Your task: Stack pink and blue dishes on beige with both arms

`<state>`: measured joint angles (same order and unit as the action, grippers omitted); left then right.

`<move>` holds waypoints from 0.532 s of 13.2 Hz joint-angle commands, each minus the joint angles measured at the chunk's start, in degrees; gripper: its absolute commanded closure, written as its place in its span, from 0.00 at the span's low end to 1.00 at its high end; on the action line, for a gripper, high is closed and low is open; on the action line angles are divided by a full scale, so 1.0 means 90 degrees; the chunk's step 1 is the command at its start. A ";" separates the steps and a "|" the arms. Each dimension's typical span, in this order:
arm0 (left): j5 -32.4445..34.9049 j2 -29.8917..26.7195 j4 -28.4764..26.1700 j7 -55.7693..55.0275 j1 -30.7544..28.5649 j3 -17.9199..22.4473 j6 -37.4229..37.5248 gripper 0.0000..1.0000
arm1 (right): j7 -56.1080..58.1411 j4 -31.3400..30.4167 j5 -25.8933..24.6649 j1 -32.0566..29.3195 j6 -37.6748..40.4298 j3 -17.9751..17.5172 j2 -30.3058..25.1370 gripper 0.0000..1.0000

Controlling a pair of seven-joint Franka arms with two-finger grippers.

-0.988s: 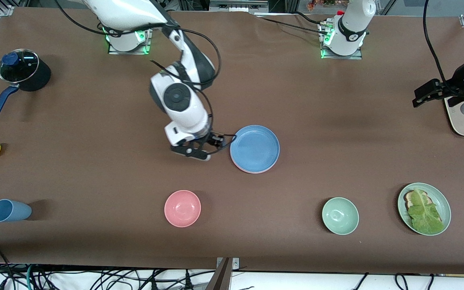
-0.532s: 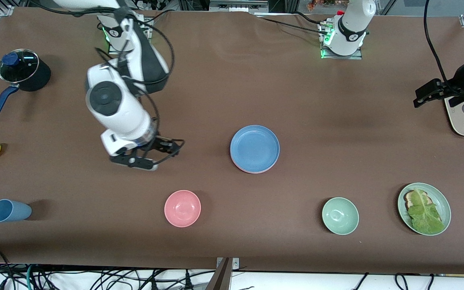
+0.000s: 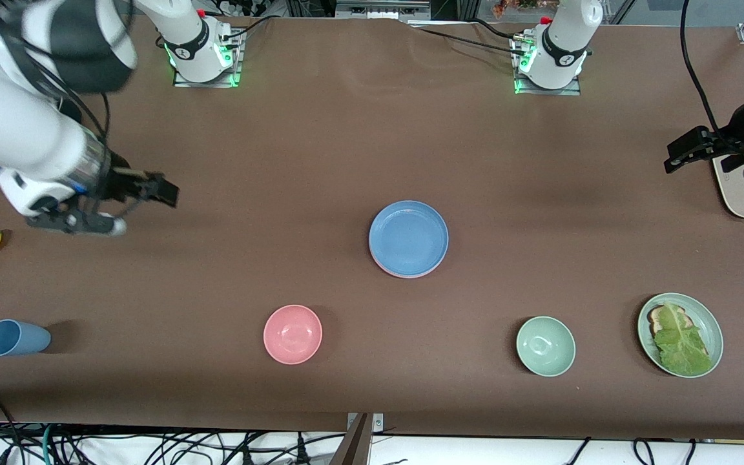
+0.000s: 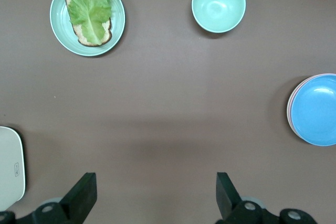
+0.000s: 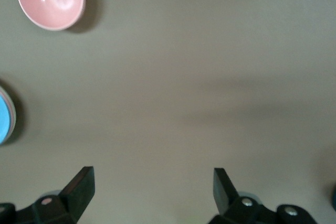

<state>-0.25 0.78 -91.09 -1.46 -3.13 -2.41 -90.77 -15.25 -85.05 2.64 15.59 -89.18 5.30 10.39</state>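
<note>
Two arms: both clear of the stack, you have nothing in hand.
Right tool (image 3: 143,197): released, empty, now over bare counter (image 3: 346,142) toward the right arm's end; a second ago it sat just beside the plates.
Left tool (image 3: 685,152): released, empty, waiting over the left arm's end, unmoved.
Blue dish (image 3: 409,237): on top, mid-counter, same spot as before.
Pink dish (image 3: 404,274): only a rim sliver shows under the blue.
Beige: can't see it in the stack.
Read: stacking looks done; check for beige underneath.
</note>
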 commanded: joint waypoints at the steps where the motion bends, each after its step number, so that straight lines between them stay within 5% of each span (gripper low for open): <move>1: -0.0090 0.0168 0.0238 0.0162 -0.0013 0.0004 0.0027 0.00 | 0.0578 -0.0188 -0.0341 -0.0931 0.0270 -0.0823 -0.0538 0.00; 7: -0.0031 0.0177 0.0248 0.0162 -0.0023 0.0004 0.0026 0.00 | 0.0826 -0.0120 -0.0293 -0.0961 0.0036 -0.0667 -0.0461 0.00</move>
<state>-0.25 1.35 -90.83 -1.41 -3.15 -2.38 -90.93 -8.68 -85.58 0.51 7.71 -88.13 -0.19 6.59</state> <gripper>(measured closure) 0.000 0.000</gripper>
